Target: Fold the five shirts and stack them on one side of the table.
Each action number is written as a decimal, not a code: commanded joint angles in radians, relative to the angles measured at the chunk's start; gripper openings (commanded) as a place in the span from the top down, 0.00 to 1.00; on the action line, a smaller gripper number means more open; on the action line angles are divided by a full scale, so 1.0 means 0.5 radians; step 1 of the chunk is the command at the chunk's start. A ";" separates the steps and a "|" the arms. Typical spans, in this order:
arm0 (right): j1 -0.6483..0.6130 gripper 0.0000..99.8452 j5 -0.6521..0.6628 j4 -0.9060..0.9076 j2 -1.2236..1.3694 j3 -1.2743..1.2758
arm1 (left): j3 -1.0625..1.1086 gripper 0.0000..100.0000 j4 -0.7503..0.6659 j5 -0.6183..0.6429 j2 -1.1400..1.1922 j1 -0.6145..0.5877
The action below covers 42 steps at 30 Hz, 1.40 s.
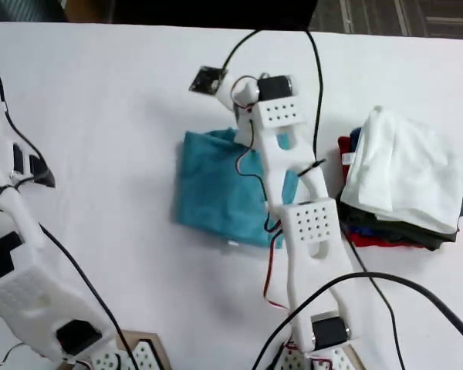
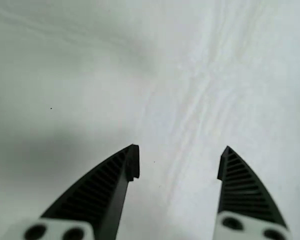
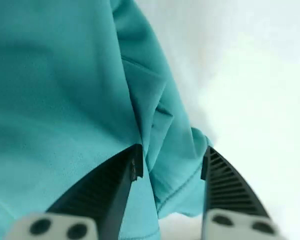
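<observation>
Left jaws: spread, gripping nothing, hanging low over bare white surface (image 2: 90,75) by the left edge of the view on the left arm (image 1: 23,293), likely kept there to stay out of the work. Right jaws: also spread, on the right arm (image 1: 312,223), straddling a doubled edge of the teal knit shirt (image 3: 65,90); one tip on the cloth, the other at the hem's corner, probably lined up for a pinch to lift or tidy that fold. Teal shirt mid-surface, folded to a rough rectangle, partly under the right arm. Beside it, apart, toward the right edge: pile of folded shirts (image 1: 405,169), white on top, dark and red layers beneath. Plenty of bare room left and far. Narrow gap between teal shirt and pile, crossed by a black cable (image 1: 316,77), a possible snag.
</observation>
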 commanded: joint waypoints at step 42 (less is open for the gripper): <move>0.351 0.74 -0.009 -0.072 -0.806 1.231 | -0.008 0.73 -0.049 -0.018 -0.138 0.021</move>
